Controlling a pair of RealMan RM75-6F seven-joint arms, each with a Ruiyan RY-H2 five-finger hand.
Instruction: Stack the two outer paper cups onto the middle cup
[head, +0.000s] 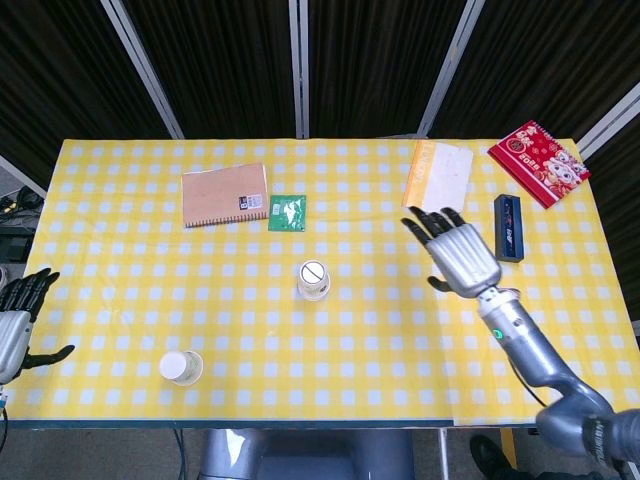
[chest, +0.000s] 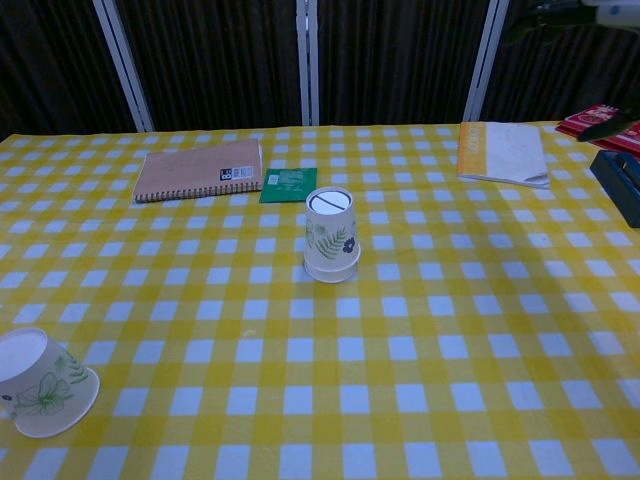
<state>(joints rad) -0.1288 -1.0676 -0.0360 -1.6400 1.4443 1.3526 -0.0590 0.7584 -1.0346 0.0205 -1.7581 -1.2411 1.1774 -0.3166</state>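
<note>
Two upside-down paper cups (head: 314, 279) (chest: 330, 236) with a leaf print stand nested as one stack at the table's middle. A third paper cup (head: 181, 367) (chest: 40, 384) stands upside down near the front left edge. My right hand (head: 460, 255) hovers open, fingers spread, well to the right of the stack and holds nothing. My left hand (head: 18, 320) is open at the far left, off the table's edge. In the chest view only a dark tip of the right hand (chest: 612, 117) shows at the top right.
At the back lie a brown spiral notebook (head: 225, 194), a green packet (head: 287, 212), a yellow-white booklet (head: 438, 177), a red patterned book (head: 538, 161) and a dark box (head: 508, 227) just right of my right hand. The yellow checked cloth (head: 200, 290) covers the table.
</note>
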